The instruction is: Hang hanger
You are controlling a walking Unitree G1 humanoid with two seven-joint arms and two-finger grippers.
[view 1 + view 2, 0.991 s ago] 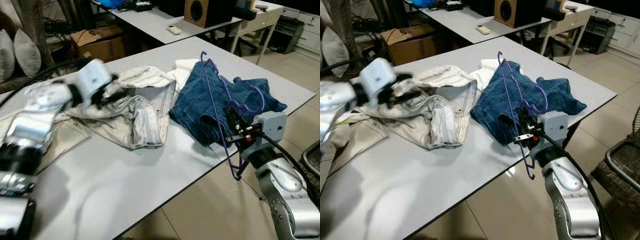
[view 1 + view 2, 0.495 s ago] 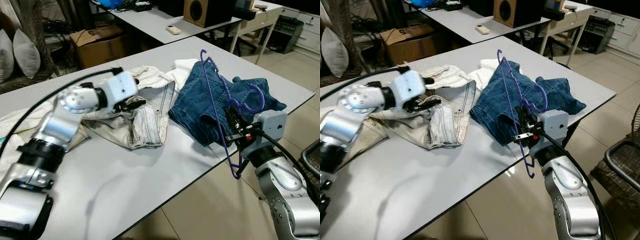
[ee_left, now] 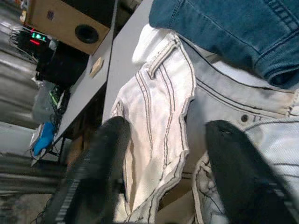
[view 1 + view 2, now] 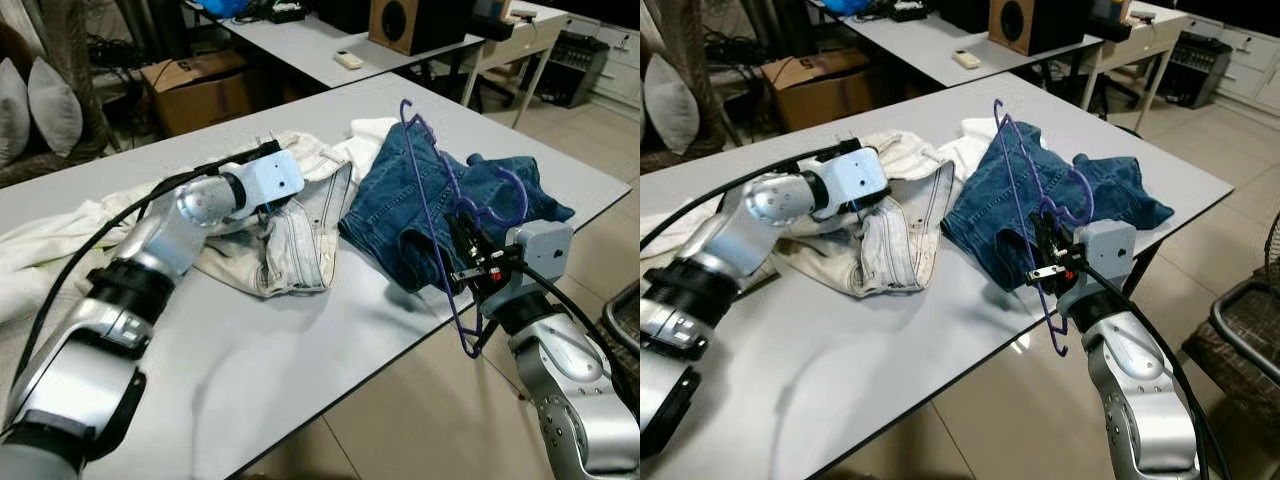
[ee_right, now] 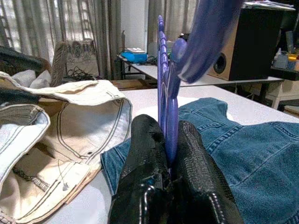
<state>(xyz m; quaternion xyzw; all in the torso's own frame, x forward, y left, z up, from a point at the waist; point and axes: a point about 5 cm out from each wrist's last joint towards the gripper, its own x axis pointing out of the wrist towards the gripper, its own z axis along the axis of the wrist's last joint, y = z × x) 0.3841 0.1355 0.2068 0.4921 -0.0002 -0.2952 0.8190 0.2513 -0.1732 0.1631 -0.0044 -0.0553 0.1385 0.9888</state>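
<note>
Beside the white desk edge, the right gripper clamps its jaws on the thin purple plastic hanger, upright, seemingly ready for clothing; the left gripper, jaws apart, hovers over the pale washed denim jeans, likely to grab them.

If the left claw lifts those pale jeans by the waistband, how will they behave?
The pale jeans lie crumpled, so they'd likely hang floppy and unfold. The open left claw hovers at their waistband; thick seams probably grip well. Their folds touch the blue jeans, which may drag along.
</note>
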